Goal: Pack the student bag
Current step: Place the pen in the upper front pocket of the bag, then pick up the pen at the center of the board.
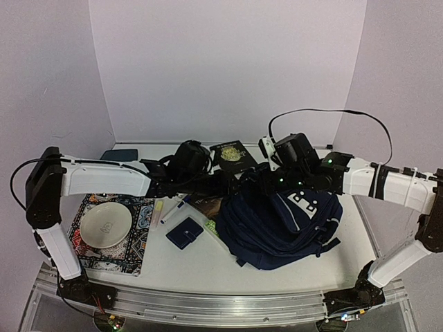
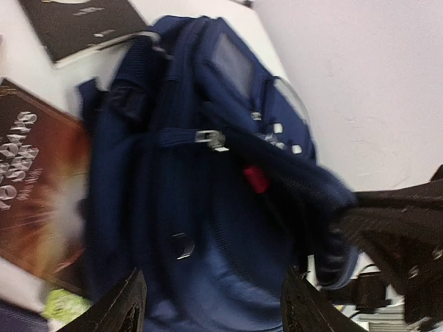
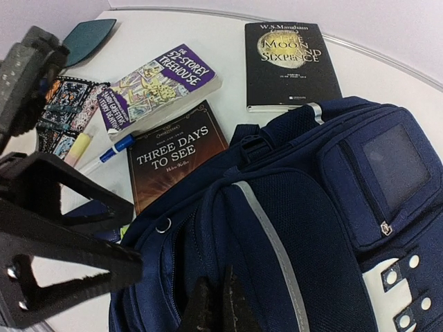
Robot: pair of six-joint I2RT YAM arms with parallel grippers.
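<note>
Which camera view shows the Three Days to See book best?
Right wrist: the Three Days to See book lies flat, title readable. Left wrist shows it blurred at the frame edge; top external shows only a sliver beside the student bag.

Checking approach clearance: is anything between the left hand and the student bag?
Nothing visible does. In the left wrist view the student bag fills the space directly ahead of the open left hand. The brown book lies off to one side. The right hand appears shut on the bag's fabric, away from the left hand's path.
</note>
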